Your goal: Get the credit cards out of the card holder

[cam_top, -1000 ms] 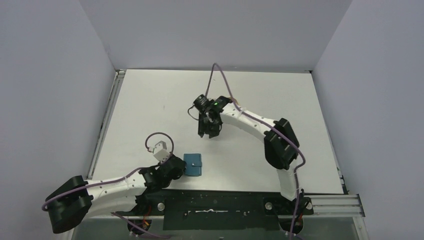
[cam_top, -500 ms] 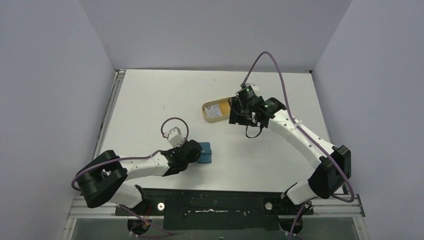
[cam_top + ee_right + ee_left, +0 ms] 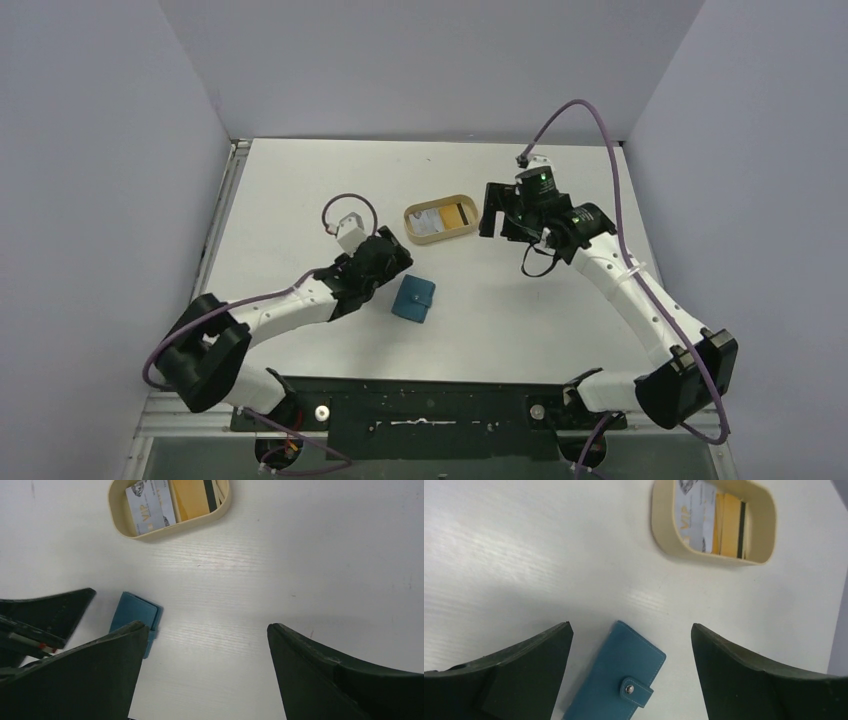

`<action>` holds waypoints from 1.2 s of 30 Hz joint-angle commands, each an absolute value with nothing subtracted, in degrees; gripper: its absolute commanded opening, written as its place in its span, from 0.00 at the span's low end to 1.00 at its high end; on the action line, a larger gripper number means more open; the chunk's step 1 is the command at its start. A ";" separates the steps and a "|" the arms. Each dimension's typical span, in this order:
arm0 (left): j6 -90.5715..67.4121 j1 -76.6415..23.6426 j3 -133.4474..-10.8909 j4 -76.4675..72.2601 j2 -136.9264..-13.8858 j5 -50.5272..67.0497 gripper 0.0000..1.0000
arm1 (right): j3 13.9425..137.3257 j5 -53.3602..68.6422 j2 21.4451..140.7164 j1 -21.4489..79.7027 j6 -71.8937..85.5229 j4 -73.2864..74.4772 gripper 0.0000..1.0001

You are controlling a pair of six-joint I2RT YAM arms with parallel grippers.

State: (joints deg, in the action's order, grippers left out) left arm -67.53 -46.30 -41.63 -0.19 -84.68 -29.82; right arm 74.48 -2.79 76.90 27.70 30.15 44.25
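Note:
The teal card holder lies folded flat on the table with its snap tab fastened. My left gripper hovers open just up-left of it, touching nothing; the card holder shows between and below its fingers. Two credit cards lie in the tan oval tray: a whitish one and a gold one with a dark stripe. My right gripper stands open and empty just right of the tray. Its wrist view shows the cards and the card holder.
The tan tray sits mid-table between the two arms. Grey walls enclose the white table on three sides. A metal rail runs along the left edge. The arm bases stand at the near edge.
My left gripper opened and rose away toward the far edge, leaving the card holder on the table, shifted and turned. My right gripper opened wider and moved right, off the tray's end.

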 commanded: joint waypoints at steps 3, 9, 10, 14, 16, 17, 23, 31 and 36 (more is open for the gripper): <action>-44.21 -35.56 -43.23 -0.10 -69.87 -17.78 0.88 | 67.11 0.39 70.30 26.73 24.16 35.17 1.00; -34.94 -22.59 -43.58 9.08 -57.70 -1.06 0.97 | 59.15 2.61 66.87 26.11 26.81 26.45 1.00; -34.77 -19.58 -42.78 8.86 -55.86 3.57 0.97 | 58.84 1.76 66.81 26.15 27.37 26.34 1.00; -29.95 -11.04 -42.06 12.00 -49.78 10.74 0.97 | 56.58 -3.46 65.33 26.02 27.05 25.22 1.00; -25.17 -9.08 -44.67 17.78 -49.28 9.68 0.97 | 54.22 -6.63 63.70 25.91 26.23 23.37 1.00; -23.24 -8.11 -45.96 20.23 -49.35 9.28 0.97 | 52.65 -8.42 62.85 25.87 25.69 22.48 1.00; -18.89 -6.50 -46.70 22.84 -47.32 6.59 0.97 | 51.94 -16.39 61.98 25.79 25.06 22.17 1.00; -19.15 -6.44 -44.97 19.78 -46.69 7.40 0.97 | 52.54 -17.69 60.26 25.76 23.81 21.89 1.00; -18.98 -6.42 -44.16 20.49 -44.40 7.27 0.97 | 53.04 -18.08 59.80 25.82 23.43 23.42 1.00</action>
State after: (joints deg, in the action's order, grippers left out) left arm -20.32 -6.74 -44.40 22.11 -47.24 6.46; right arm 51.09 -15.25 61.34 26.17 24.40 24.80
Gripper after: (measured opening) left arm 0.971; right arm 0.999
